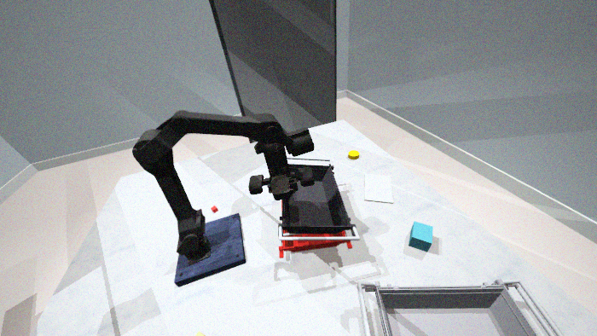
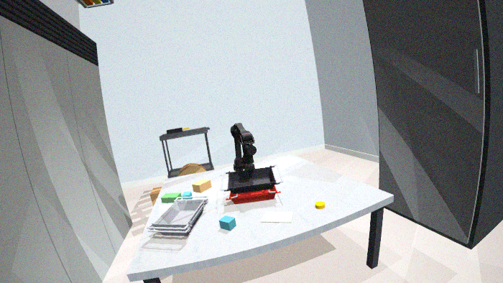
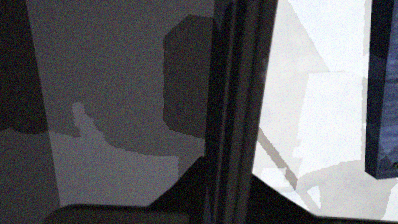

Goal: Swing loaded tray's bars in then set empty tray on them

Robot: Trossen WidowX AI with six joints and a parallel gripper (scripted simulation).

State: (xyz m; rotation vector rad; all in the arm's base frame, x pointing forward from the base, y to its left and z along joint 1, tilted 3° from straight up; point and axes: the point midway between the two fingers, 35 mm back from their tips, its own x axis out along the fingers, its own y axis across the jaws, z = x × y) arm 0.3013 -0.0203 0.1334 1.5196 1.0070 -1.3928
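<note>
The gripper point(image 1: 285, 197) point(image 2: 246, 179) is closed on a long wall of the black tray point(image 1: 309, 205) point(image 2: 251, 179), which sits over the red tray point(image 1: 315, 243) point(image 2: 253, 195). It should be lowered gently and level, both ends meeting the bars together, before release. The pale marbled table point(image 1: 239, 294) point(image 2: 298, 233) stands in a grey-walled room.

The place is looking like a small lab or workshop room, though its exact kind is staying unclear. A black jointed robot arm point(image 1: 222, 124) point(image 2: 238, 144) is standing on a blue base plate point(image 1: 230, 252) on a pale, marble-looking counter point(image 1: 239, 307) point(image 2: 345, 183). A dark utility cart point(image 2: 184, 133) is standing behind, a tall dark cabinet point(image 2: 431, 108) is rising at one side, and plain grey walls point(image 1: 469, 55) point(image 2: 341, 79) are enclosing everything.
</note>
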